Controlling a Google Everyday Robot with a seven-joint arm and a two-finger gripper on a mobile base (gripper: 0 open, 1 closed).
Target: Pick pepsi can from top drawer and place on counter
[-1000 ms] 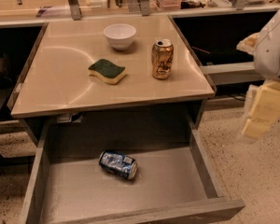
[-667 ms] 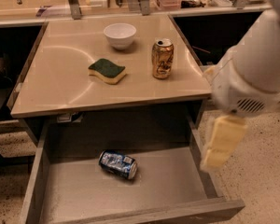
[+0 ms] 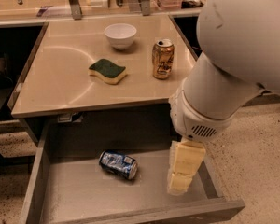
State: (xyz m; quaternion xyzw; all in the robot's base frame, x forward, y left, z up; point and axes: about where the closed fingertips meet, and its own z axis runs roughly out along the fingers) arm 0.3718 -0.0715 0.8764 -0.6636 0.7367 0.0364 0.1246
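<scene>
A: Early going here. The can point(image 3: 118, 164) lies on its side on the drawer point(image 3: 79, 197) floor, a little left of centre, and it hasn't been lifted.

B: And the gripper point(image 3: 183, 171)?

A: It hangs low over the drawer's right side, near the right wall and apart from the can. Released or clenched, I can't tell, but it carries nothing.

B: So everything's left: reach, grasp, lift, set down on the counter point(image 3: 56, 90).

A: Right. Room looks decent, I'd say. There's bare floor between gripper and can, with low walls all round. The counter's front edge sits above the drawer's back, so the lift must clear that lip.

B: Landing spots?

A: The sponge point(image 3: 107, 71), bowl point(image 3: 120, 35) and gold can point(image 3: 163, 59) sit from the middle to the back. The front strip and left side are bare.
</scene>
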